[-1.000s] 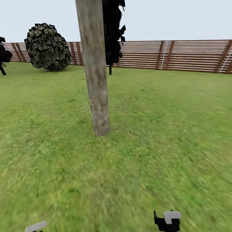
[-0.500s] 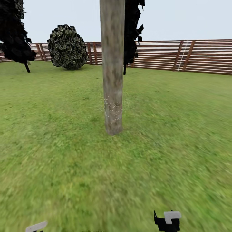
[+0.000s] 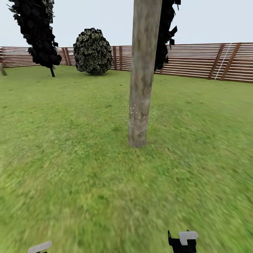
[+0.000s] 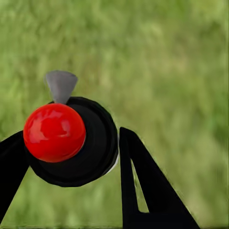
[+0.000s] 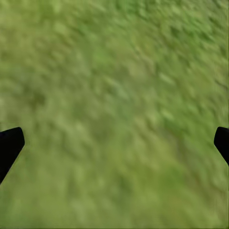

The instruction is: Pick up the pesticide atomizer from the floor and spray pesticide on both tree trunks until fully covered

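I hold the pesticide atomizer (image 4: 71,140) in my left claw (image 4: 67,157); its two black fingers are clamped on the round black body, one on each side. The red ball on top faces my wrist camera, and the grey nozzle (image 4: 60,85) sticks out beyond it, away from me, over the grass. I think it is held this way so that the nozzle looks forward at the tree and not at my own arm. In the head view only a grey tip (image 3: 39,246) shows at the bottom edge of the picture.

My right claw (image 5: 114,143) is empty, with its fingers wide apart over the floor (image 3: 70,175). I judge it simply waits, low and out of the way.

The tree trunk (image 3: 142,77) stands upright in the lawn in front of me, a little right of the middle. Small white specks sit on its lower part (image 3: 137,117), which I take for pesticide already there; the higher part looks bare. Yet I judge the spraying is over for now for this trunk. The wooden fence (image 3: 196,61) closes the far edge of the garden, with a round bush (image 3: 93,51) and a black-leaved tree (image 3: 37,31) near it.
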`<state>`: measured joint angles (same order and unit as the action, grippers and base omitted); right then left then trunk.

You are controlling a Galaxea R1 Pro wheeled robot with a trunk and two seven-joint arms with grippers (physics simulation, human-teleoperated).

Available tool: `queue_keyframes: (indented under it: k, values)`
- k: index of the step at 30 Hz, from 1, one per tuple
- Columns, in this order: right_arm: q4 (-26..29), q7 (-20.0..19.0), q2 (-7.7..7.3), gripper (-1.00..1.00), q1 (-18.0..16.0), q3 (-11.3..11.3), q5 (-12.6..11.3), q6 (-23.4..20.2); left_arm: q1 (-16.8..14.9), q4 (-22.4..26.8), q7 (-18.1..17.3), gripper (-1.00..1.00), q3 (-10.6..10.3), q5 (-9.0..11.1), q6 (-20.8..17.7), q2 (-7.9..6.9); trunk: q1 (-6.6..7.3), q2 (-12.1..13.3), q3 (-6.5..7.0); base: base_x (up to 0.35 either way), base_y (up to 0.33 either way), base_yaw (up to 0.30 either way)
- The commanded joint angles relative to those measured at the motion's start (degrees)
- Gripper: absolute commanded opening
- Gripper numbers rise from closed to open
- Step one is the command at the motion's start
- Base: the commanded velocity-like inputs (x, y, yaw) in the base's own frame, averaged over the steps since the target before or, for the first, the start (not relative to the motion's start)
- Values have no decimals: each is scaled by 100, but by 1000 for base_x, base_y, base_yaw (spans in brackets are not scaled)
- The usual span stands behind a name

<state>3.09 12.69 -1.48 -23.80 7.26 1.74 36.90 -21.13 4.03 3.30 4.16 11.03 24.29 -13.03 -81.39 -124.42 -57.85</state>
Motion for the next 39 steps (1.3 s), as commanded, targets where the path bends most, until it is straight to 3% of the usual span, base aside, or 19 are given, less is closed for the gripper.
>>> queue_keyframes:
  k: [1, 39]
  values:
    - [-1, 58, -1, 100, -1, 48, 20, 1, -5, -6, -5, -100, 41, -14, 16, 2, 1, -2, -4, 0, 0, 278]
    - [-1, 53, -1, 100, -1, 48, 20, 1, -5, -6, -5, -100, 41, -14, 20, 2, 1, -2, -4, 0, 0, 277]
